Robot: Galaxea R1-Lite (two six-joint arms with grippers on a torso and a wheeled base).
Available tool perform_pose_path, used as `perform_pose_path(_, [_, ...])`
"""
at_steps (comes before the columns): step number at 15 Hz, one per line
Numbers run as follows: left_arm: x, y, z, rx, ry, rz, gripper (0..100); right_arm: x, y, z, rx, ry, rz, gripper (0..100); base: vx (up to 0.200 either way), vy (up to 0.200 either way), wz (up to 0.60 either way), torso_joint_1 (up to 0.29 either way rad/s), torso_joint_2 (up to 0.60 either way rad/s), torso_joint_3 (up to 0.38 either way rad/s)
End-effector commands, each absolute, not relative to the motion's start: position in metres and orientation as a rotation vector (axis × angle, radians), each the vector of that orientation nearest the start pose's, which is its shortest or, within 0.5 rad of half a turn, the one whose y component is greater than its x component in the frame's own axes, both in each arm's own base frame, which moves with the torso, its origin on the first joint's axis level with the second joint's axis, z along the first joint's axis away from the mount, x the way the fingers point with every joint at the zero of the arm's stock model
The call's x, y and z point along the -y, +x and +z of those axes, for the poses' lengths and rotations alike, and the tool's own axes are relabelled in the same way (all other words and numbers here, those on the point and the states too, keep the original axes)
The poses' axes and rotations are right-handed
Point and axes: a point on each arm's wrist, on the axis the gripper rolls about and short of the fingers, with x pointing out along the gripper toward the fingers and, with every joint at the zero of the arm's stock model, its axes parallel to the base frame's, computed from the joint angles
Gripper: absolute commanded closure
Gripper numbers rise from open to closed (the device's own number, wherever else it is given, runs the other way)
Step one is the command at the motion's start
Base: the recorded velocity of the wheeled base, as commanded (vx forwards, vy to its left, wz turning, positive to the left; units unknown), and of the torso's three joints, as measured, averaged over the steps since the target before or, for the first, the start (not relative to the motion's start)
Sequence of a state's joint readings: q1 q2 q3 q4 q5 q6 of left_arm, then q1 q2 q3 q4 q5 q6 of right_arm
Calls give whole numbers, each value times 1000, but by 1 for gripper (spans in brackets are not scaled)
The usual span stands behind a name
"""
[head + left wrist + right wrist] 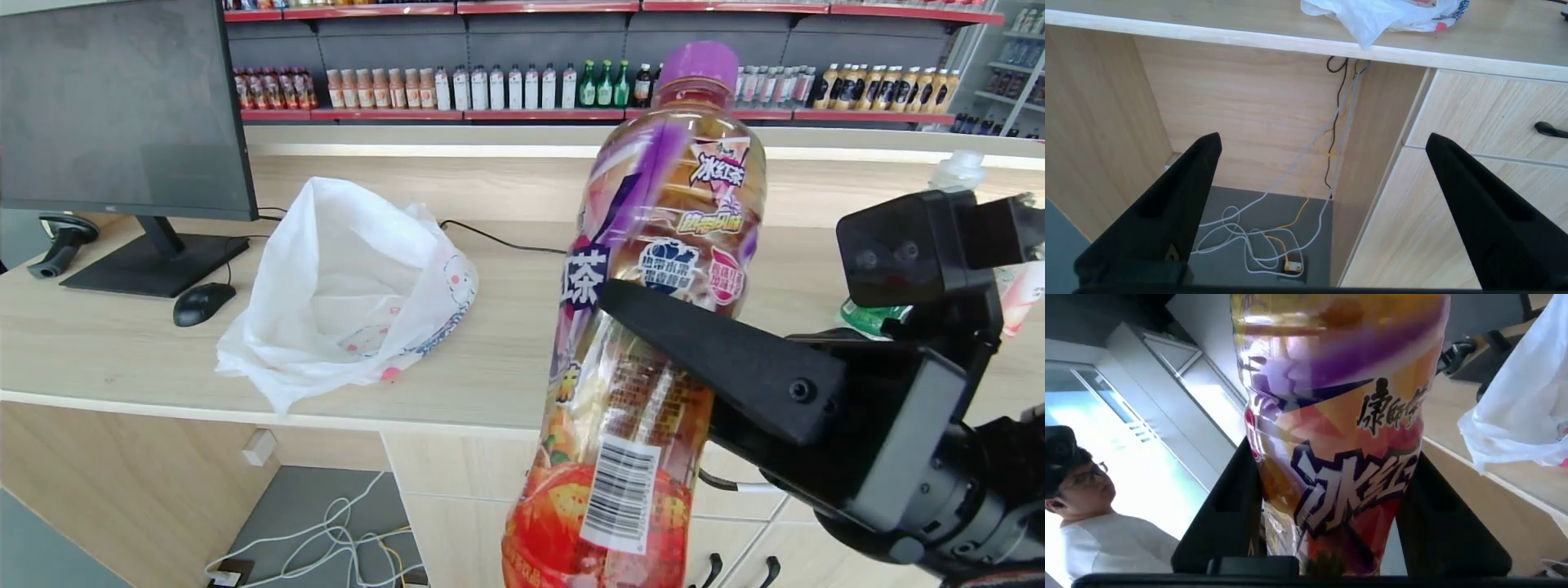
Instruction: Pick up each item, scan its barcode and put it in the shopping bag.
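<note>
Head view: the right pincer (661,302) is clamped around the middle of a clear plastic tea bottle with a purple cap and bright label (678,204). It holds the bottle upright in the air, in front of the pale wooden counter (106,343). The grip sits above the white barcode patch (620,490), probably to leave it readable for scanning. A crumpled white plastic shopping bag (343,278) lies open-mouthed on the counter, ready to receive it. The left pincer (1323,143) hangs spread wide and empty. The bottle's base is cut off, and the far finger is hidden behind it.
</note>
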State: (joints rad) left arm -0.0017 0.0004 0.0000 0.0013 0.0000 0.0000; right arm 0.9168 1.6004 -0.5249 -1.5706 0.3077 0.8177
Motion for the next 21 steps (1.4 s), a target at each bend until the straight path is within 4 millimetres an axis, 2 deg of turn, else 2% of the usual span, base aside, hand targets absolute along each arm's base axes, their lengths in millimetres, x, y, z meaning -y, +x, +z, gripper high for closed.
perform_pose_path(1, [0,-23,75,-2,0,-2,0,-205,149,232,-31,885,1352,100,0,0,0,0,0,0])
perform_pose_path(7, [0,-23,75,-2,0,-2,0,-200,145,241,-61,977,1374,100,0,0,0,0,0,0])
perform_pose_path(18, [0,-23,75,-2,0,-2,0,-194,141,244,-56,988,1376,100,0,0,0,0,0,0])
perform_pose_path(21, [0,-23,75,-2,0,-2,0,-192,140,252,-15,984,1392,100,0,0,0,0,0,0])
